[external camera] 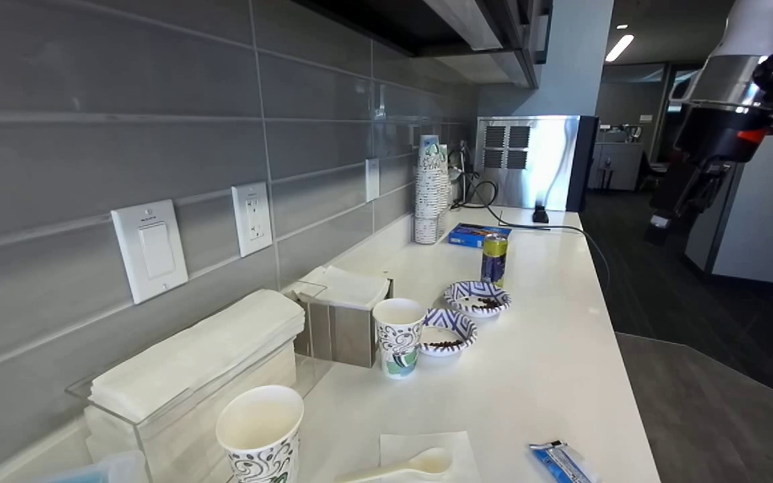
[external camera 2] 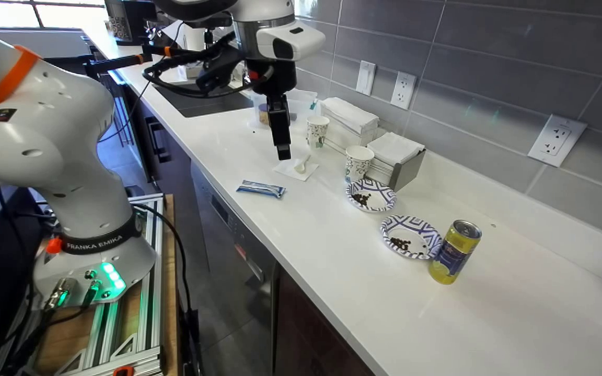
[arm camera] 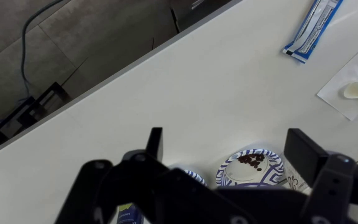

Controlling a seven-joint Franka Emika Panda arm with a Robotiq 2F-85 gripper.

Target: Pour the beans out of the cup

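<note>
White counter [external camera 2: 322, 235], two patterned bowls [external camera 2: 382, 199] [external camera 2: 411, 223] holding dark beans [external camera 2: 361, 199] [external camera 2: 400, 244], two upright paper cups [external camera 2: 356, 164] [external camera 2: 316, 133], gripper [arm camera: 227, 144] spread wide.

We see a black pincer [arm camera: 224, 138] with two blocky fingers [arm camera: 303, 155], dotted with blurred round studs [arm camera: 140, 157]. Above the pincer we find a black housing [external camera: 715, 131] with a red patch [external camera: 752, 136], a silvery metal section [external camera: 722, 84], and a rounded white cover [external camera 2: 309, 40] with a dark inset [external camera 2: 282, 48]. A thick black cable [external camera: 762, 72] curves there too. Well apart from the pincer, we make out glossy white shells [external camera 2: 55, 141], an orange band [external camera 2: 6, 78], a small black label [external camera 2: 3, 115], a red knob [external camera 2: 54, 245], a black collar [external camera 2: 94, 244] lettered FRANKA EMIKA in white, and green lights [external camera 2: 114, 275] set in a white base [external camera 2: 139, 261].
</note>
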